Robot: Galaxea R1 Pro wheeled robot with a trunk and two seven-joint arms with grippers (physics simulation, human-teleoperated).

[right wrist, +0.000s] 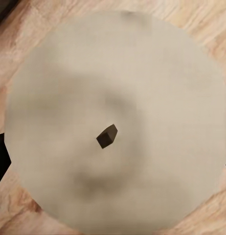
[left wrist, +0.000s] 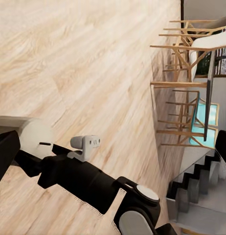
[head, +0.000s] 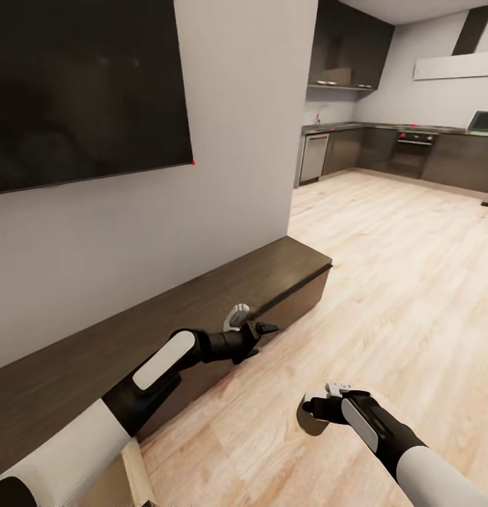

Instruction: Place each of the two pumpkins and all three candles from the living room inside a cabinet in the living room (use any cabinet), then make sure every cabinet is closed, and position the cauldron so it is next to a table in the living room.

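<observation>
A cream candle hangs just above the plank floor with my right gripper shut on it. In the right wrist view its flat top with a small dark wick is very close. The left wrist view shows the same candle at the end of my right arm. The long low dark brown cabinet runs along the wall under the TV. My left gripper is open and empty at the cabinet's front top edge, near its right end. No pumpkins or cauldron are in view.
A black wall-mounted TV hangs above the cabinet. A pale wooden edge shows at the cabinet front under my left forearm. Open plank floor leads right to the grey kitchen. Wooden dining chairs and stairs lie behind.
</observation>
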